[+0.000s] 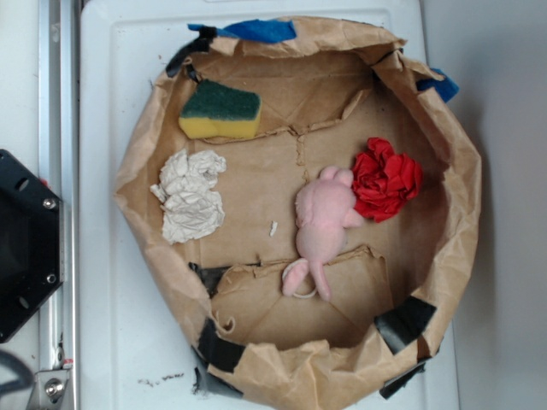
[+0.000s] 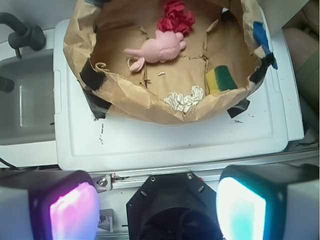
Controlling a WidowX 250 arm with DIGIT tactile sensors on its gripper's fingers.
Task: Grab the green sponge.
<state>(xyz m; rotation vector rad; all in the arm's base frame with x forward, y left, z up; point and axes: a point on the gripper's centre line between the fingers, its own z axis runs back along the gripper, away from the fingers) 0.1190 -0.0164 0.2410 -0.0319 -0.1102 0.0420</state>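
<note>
Pincer (image 2: 157, 205) wide open, empty; bag (image 1: 444, 248) has 1 green sponge (image 1: 220, 112), 2 paper wads (image 1: 190, 196), 1 pink plush (image 1: 323, 224).

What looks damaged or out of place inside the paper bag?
The paper bag itself is rough: its rim is torn and patched with black tape and blue tape. A small white scrap lies loose on the floor. The green sponge sits flat and looks intact, beside the crumpled white paper wad.

Bright, even overhead light in both views, with soft shadows inside the paper bin (image 1: 137, 205). The white tray (image 2: 165, 145) is nearly washed out. In the wrist view the glowing finger pads (image 2: 240, 210) are blurred, too close for focus
</note>
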